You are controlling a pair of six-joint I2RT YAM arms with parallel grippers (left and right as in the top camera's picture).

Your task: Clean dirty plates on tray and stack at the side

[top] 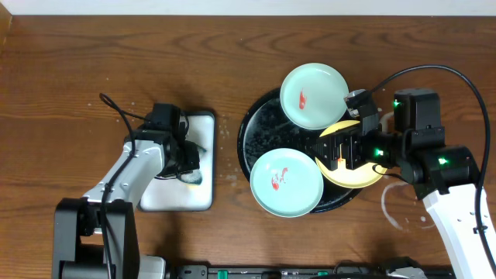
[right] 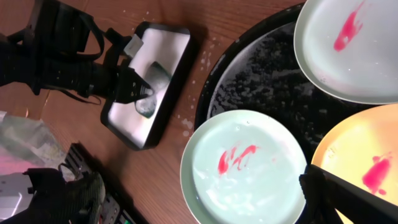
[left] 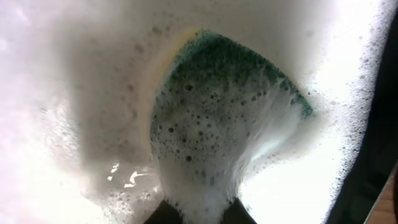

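Soap and suds on a dark wooden table (top: 93,46): the robot's left gripper (top: 189,169) reaches down into a white rectangular dark-rimmed tray (top: 174,203) of soapy water. Its jaws are closed tight on a green sponge (left: 217,124) coated in foam. The left wrist view shows the sponge pinched to a narrow neck between the two dark fingertips (left: 163,214), with white suds (left: 74,93) all around.

Well apart to the right, a large round black tray (top: 246,143) with a raised rim and a wet, speckled bottom carries all three small round plates. A pale mint-blue plate (top: 313,96) with a red smear lies at the tray's far rim, partly overhanging it. A second mint-blue plate (top: 285,182), also streaked red, overhangs the near rim. A yellow plate (top: 364,177), carrying a red blotch in the right wrist view, lies at the tray's right side, just beside both.

The right gripper (top: 339,153) is above the yellow plate's left part with its jaws spread wide and nothing held between them. Whether a finger (right: 336,199) touches the plate cannot be told.
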